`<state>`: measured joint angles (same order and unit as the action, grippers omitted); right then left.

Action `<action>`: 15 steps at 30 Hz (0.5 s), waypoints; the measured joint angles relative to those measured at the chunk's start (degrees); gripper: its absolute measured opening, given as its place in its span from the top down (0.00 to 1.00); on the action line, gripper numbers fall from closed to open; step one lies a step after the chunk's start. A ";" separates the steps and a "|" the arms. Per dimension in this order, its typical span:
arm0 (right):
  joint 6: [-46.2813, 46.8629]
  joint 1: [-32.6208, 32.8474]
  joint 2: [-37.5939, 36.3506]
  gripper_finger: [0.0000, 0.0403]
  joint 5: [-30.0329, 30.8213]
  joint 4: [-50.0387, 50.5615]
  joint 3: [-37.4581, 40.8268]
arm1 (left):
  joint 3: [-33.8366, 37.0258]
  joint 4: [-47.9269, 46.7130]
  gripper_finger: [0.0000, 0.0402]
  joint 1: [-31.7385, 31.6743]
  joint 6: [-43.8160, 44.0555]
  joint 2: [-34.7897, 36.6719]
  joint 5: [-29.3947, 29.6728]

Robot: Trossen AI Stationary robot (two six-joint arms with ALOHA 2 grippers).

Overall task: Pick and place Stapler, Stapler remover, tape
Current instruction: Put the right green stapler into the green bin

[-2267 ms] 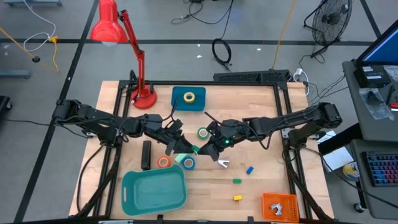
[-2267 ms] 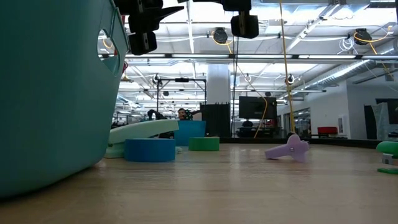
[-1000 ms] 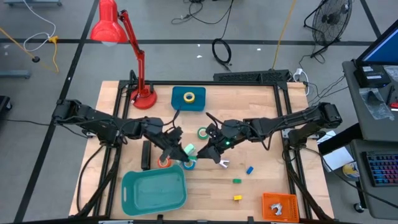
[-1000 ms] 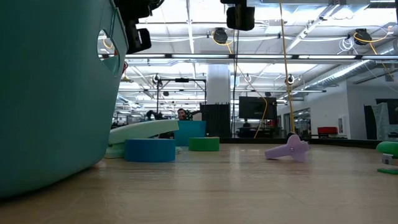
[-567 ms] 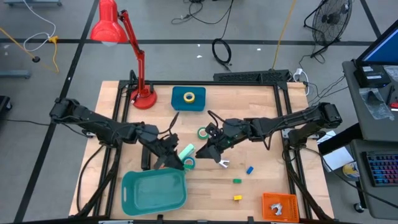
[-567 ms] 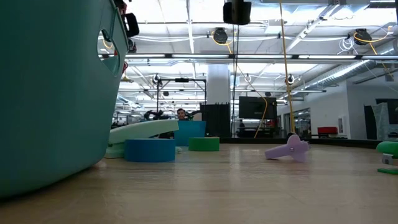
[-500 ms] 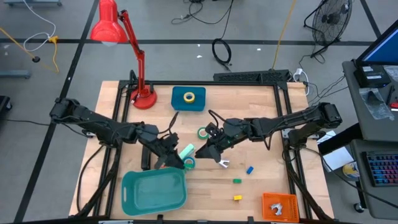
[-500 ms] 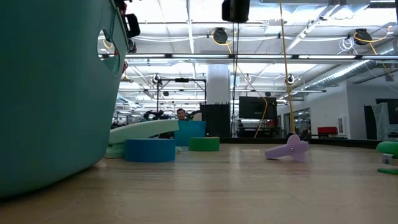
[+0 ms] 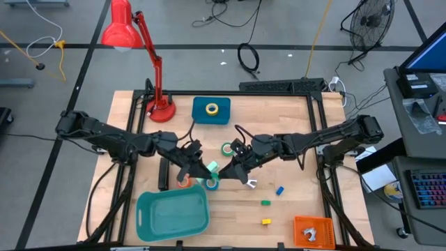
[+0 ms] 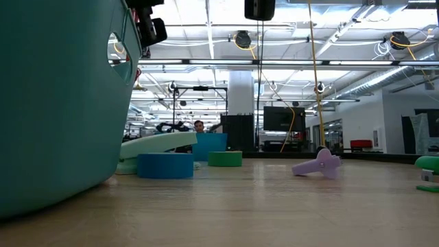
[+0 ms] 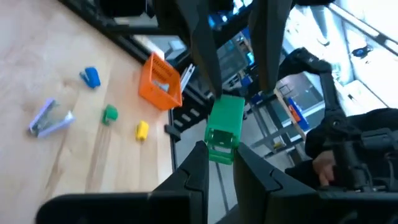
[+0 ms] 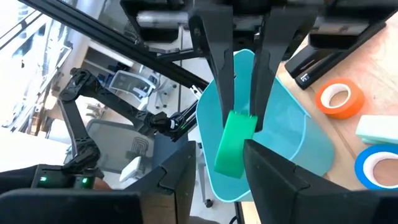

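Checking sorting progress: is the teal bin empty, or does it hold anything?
Empty: the high view shows the bin with a bare floor; the orange tape lies on the table outside it.

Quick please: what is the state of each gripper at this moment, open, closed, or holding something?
Left gripper: closed on the small green plastic piece, held above the table.
Right gripper: partly open at the opposite end of the same small green plastic piece.

Two dark jointed arms; black tapered fingers (image 12: 214, 59).
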<state>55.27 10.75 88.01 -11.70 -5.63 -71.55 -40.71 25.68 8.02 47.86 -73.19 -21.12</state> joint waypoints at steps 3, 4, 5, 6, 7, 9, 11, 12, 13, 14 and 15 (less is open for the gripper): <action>0.02 0.34 -0.06 0.68 0.24 0.00 0.00 | 0.02 1.49 0.89 -0.72 0.02 -0.01 -0.26; 0.00 0.51 -0.08 0.68 0.53 -0.02 0.00 | 0.02 1.62 0.89 -0.93 -0.02 -0.02 -0.27; 0.01 0.61 -0.09 0.68 1.11 0.03 0.00 | 0.02 1.67 0.89 -1.13 -0.16 -0.02 -0.31; 0.00 0.65 -0.09 0.68 1.39 0.15 0.00 | 0.02 1.70 0.89 -1.33 -0.18 -0.02 -0.33; 0.01 0.63 -0.09 0.68 1.43 0.24 0.00 | 0.02 1.70 0.89 -1.45 -0.18 -0.02 -0.33; 0.00 0.63 -0.09 0.68 1.42 0.28 0.00 | 0.02 1.71 0.89 -1.48 0.08 -0.02 -0.77; 0.00 0.63 -0.09 0.68 1.37 0.01 0.00 | 0.02 1.66 0.89 -1.01 0.43 0.12 -1.63; 0.02 0.63 -0.09 0.68 1.37 -0.01 0.00 | 0.02 1.28 0.89 -0.54 0.64 0.43 -2.39; 0.02 0.63 -0.04 0.68 1.35 0.10 0.00 | 0.02 0.94 0.89 -0.01 0.91 0.83 -3.05; 0.01 0.65 0.01 0.68 1.35 0.19 0.00 | 0.00 0.56 0.89 0.65 1.36 1.18 -3.70; 0.02 0.72 0.02 0.68 1.34 0.27 0.00 | 0.00 -0.21 0.89 1.38 1.86 1.52 -4.52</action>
<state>55.29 11.46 88.03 -10.36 -5.36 -71.55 -40.71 25.47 9.40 49.72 -71.67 -25.64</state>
